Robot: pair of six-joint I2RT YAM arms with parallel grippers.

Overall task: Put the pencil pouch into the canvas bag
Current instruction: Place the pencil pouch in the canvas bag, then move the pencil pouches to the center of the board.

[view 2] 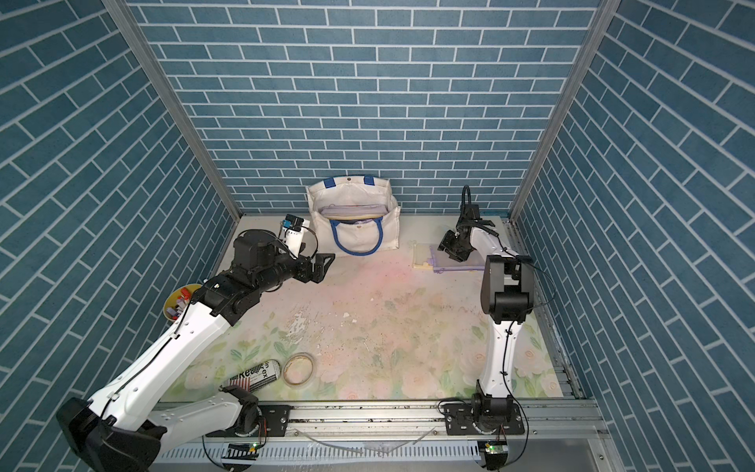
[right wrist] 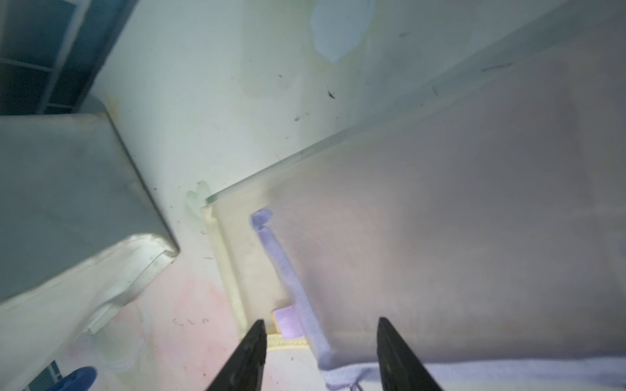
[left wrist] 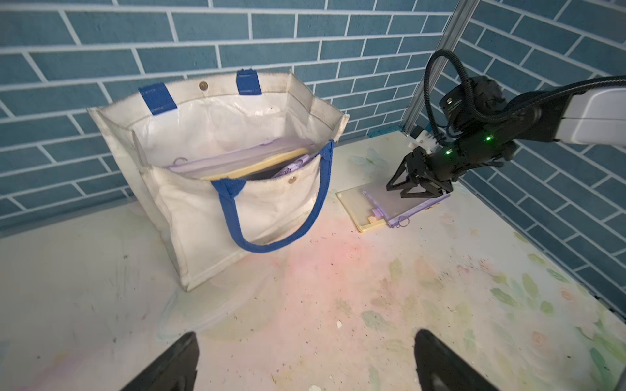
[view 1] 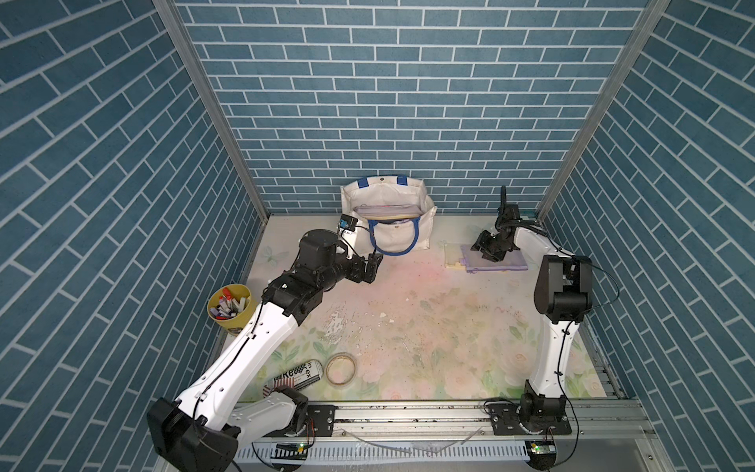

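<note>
I note right fingers [right wrist: 247, 359] apart over the pencil pouch [view 1: 514, 264] right of centre, long axis pointing left toward canvas bag [view 1: 392, 237]; left fingers [left wrist: 179, 365] spread, farther off.

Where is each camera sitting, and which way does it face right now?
Top views: high above the arm bases, looking down toward the back wall; both arms show, left claw near the canvas bag.
Left wrist: on the left arm, facing the bag and right claw; its own fingertips show.
Right wrist: close above the purple pouch; own fingertips show.
Shared: both wrist views show the pouch and the bag.
</note>
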